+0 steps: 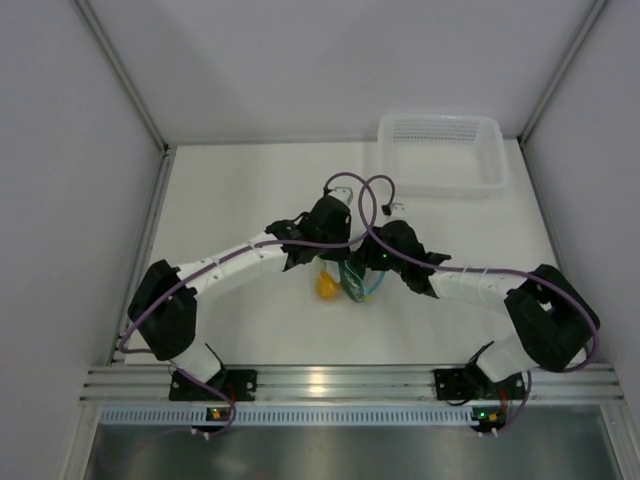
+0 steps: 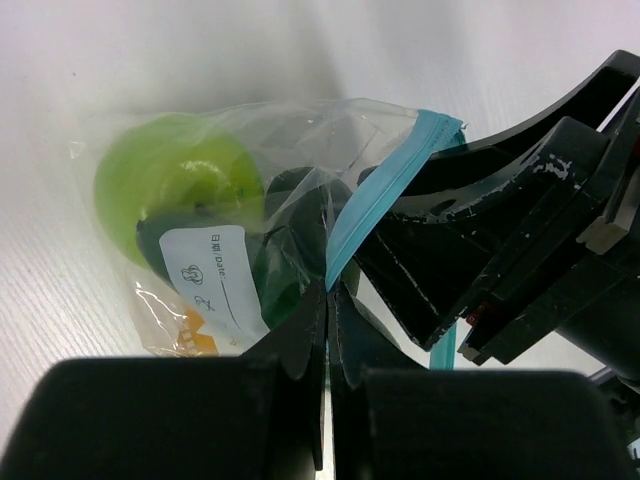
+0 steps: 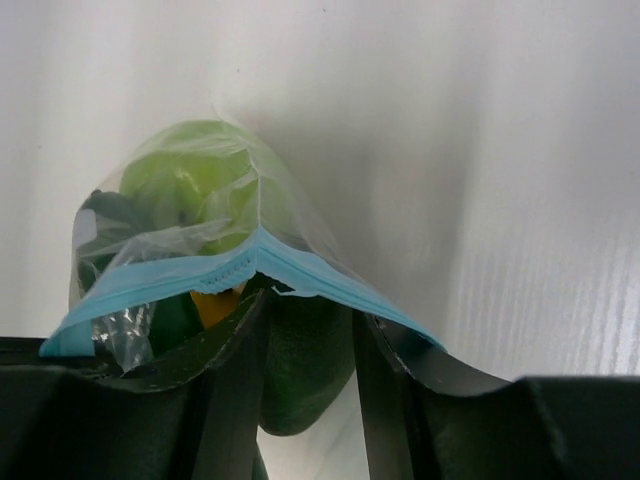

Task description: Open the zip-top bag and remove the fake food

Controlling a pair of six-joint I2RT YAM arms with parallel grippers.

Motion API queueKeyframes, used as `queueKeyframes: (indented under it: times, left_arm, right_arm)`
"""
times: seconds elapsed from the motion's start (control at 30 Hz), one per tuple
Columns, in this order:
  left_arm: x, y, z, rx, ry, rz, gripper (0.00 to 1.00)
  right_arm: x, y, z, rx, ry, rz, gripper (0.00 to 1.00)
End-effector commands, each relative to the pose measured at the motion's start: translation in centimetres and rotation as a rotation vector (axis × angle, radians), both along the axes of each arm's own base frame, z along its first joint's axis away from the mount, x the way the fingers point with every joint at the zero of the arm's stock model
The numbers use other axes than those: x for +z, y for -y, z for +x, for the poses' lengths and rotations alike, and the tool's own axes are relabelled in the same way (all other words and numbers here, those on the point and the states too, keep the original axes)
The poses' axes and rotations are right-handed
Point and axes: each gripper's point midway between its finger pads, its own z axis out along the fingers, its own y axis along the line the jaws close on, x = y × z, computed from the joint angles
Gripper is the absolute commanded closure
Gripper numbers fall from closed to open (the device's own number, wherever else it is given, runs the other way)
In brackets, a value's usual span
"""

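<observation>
The zip-top bag (image 2: 300, 140) hangs over the white table between both arms, its light blue zip strip (image 2: 385, 185) facing the grippers. Through the plastic I see the fake food: a lime-green ball (image 2: 175, 180), dark green pieces (image 2: 285, 260) and a bit of orange (image 2: 195, 335). My left gripper (image 2: 329, 290) is shut on the zip strip. My right gripper (image 3: 308, 305) is at the bag's mouth with its jaws apart. The strip (image 3: 150, 280) drapes over its fingertips, and a dark green oval (image 3: 305, 375) lies between the fingers. From above, the bag (image 1: 357, 282) and orange fruit (image 1: 326, 287) sit under both wrists.
A white mesh basket (image 1: 440, 150) stands at the back right of the table. Grey walls close in the left, right and far sides. Purple cables loop above both wrists (image 1: 360, 195).
</observation>
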Motion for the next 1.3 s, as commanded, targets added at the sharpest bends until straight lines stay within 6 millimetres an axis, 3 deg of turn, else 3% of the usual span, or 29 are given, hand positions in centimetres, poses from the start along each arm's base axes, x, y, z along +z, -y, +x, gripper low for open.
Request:
queueKeyframes:
  times: [0.0, 0.23, 0.47, 0.67, 0.9, 1.0, 1.07, 1.27]
  left_arm:
    - [-0.3, 0.1, 0.7, 0.036, 0.024, -0.019, 1.00]
    - [-1.0, -0.4, 0.7, 0.082, 0.031, -0.047, 1.00]
    - [-0.8, -0.8, 0.6, 0.116, 0.043, -0.077, 1.00]
    - [-0.9, -2.3, 1.2, 0.185, 0.082, -0.042, 1.00]
    - [-1.9, -2.7, 1.5, 0.231, 0.070, -0.032, 1.00]
    - [-2.3, -2.8, 1.6, 0.242, 0.067, -0.023, 1.00]
    - [-2.4, -3.0, 1.7, 0.252, 0.071, -0.015, 1.00]
    - [-3.0, -3.4, 1.7, 0.271, 0.072, -0.008, 1.00]
  right_arm:
    - [1.6, -1.8, 1.1, -0.030, 0.039, 0.032, 0.60]
    - [-1.7, -3.1, -0.5, -0.025, -0.035, 0.033, 0.51]
    - [-5.2, -2.8, -0.9, -0.053, -0.101, -0.019, 0.41]
    - [-5.6, -1.7, -1.3, -0.084, -0.077, -0.137, 0.38]
    - [-5.8, -1.2, -2.1, -0.074, -0.061, -0.193, 0.37]
    - [-6.0, -1.1, -2.3, -0.067, -0.061, -0.198, 0.46]
    - [-5.8, -1.0, -2.3, -0.064, -0.054, -0.197, 0.57]
    - [-3.7, -1.2, -2.3, -0.045, -0.010, -0.180, 0.73]
